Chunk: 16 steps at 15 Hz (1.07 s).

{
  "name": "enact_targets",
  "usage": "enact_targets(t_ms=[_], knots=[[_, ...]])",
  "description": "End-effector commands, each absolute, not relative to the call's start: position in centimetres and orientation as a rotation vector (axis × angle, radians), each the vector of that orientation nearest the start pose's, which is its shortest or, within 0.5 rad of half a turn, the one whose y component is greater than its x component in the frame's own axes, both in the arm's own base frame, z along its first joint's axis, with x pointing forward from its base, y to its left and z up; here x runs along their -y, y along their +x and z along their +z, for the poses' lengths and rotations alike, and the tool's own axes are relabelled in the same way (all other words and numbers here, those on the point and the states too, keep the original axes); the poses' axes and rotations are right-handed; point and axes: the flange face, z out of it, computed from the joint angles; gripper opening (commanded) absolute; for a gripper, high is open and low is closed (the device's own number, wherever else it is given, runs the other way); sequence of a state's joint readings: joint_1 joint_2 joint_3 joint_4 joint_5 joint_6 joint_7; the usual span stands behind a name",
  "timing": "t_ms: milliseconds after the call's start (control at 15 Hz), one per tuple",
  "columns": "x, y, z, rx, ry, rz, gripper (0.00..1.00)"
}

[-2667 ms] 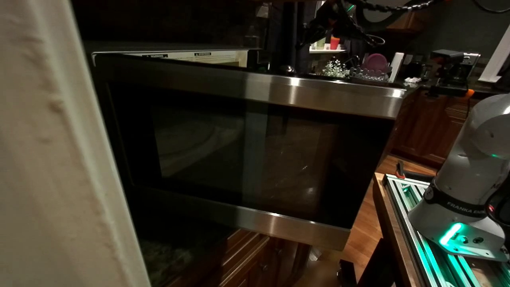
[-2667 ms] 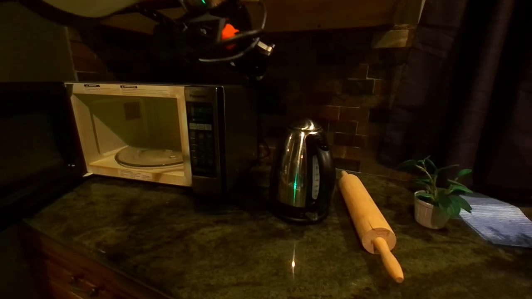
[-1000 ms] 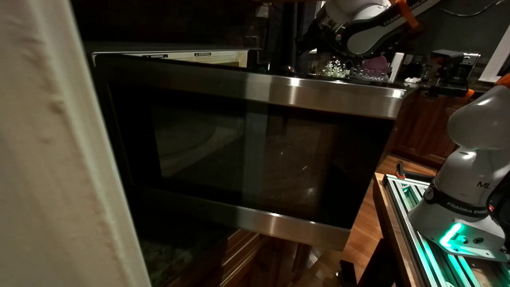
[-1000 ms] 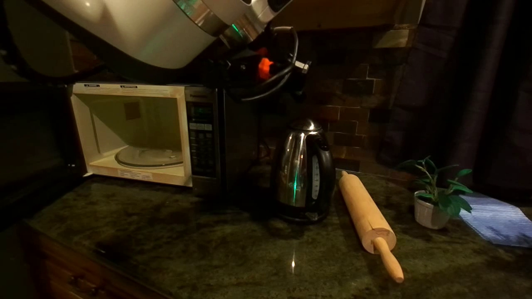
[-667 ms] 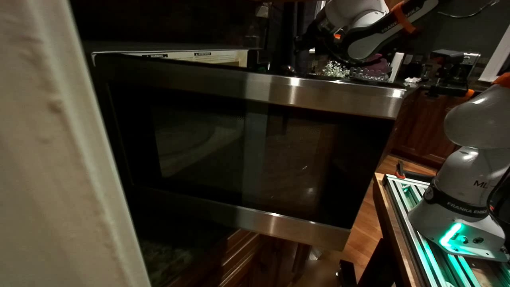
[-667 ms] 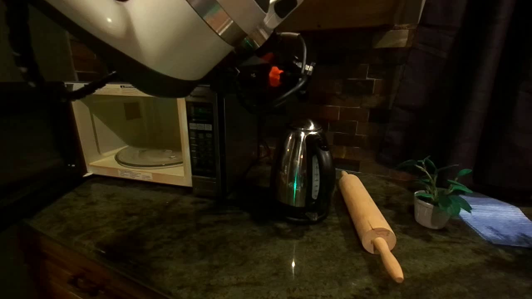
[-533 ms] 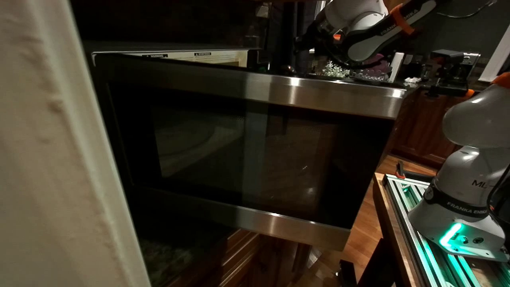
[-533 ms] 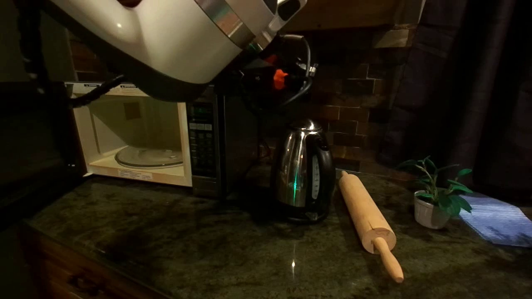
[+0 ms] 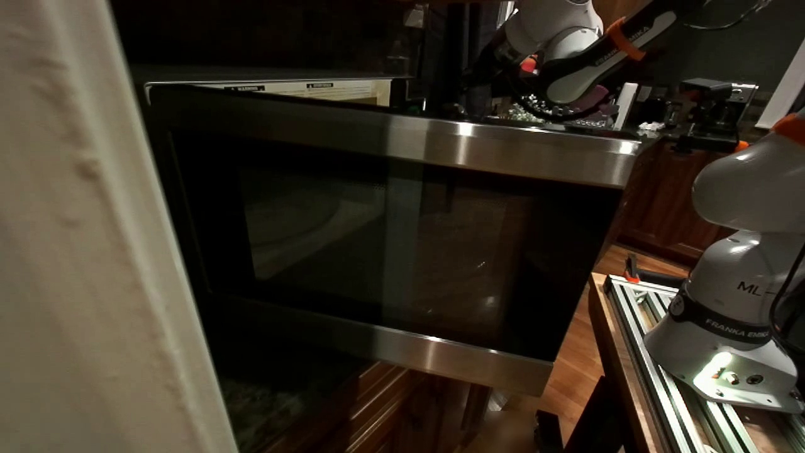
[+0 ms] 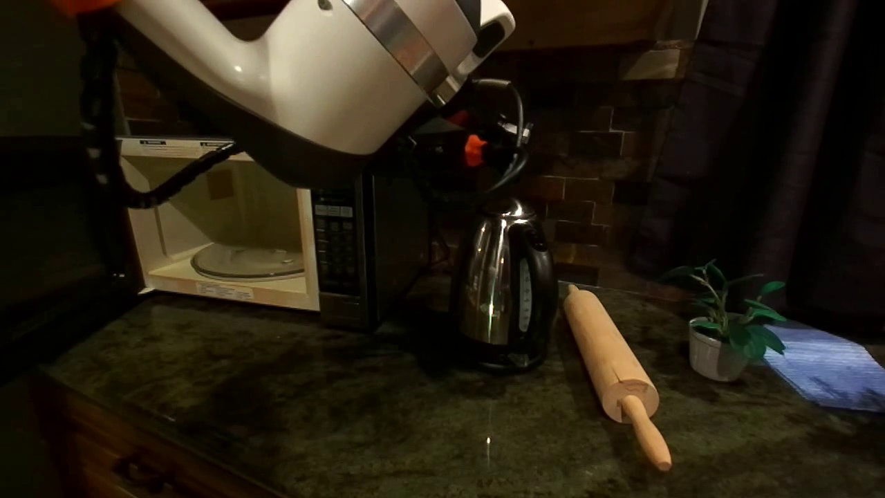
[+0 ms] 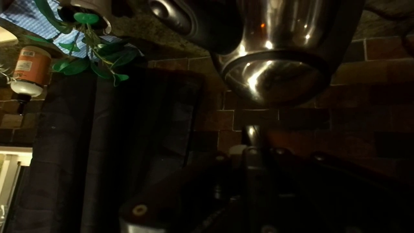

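has the arm (image 10: 325, 90) slanted down in front of the microwave (image 10: 339, 308), ending near the kettle (image 10: 487, 290), upright toward the back edge of the counter (image 10: 332, 422). too dark to tell the gripper (image 11: 250, 139) wide from narrow. find 1 rolling pin (image 10: 612, 353) beside the kettle, then 1 potted plant (image 10: 719, 351). meet the open door (image 9: 440, 251) in an exterior view, hiding most of the counter. see 1 orange bottle (image 11: 31, 69) only in the wrist view.

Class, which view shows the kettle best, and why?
An exterior view, where the kettle shows from top to bottom. The wrist view has only its upper part, inverted; where the microwave door dominates an exterior view, at most its tip shows.
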State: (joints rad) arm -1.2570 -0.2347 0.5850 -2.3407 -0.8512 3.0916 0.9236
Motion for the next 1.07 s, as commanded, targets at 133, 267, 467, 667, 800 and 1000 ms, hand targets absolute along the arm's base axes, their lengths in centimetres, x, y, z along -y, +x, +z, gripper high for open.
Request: enact_targets(t_ms=[133,267,467,667,800,1000], knots=[[26.3,45.8,48.2,-1.085,-3.022,-1.512,0.0],[26.4,46.0,47.9,-1.074,-3.026,-1.505,0.0],[26.5,46.3,47.7,-1.027,-3.036,-1.519,0.0],[26.4,46.6,47.9,-0.981,-3.038,-1.546,0.0],[26.3,46.7,48.1,-0.951,-3.026,-1.571,0.0],[26.3,46.9,47.8,-0.931,-3.044,-1.559,0.0]])
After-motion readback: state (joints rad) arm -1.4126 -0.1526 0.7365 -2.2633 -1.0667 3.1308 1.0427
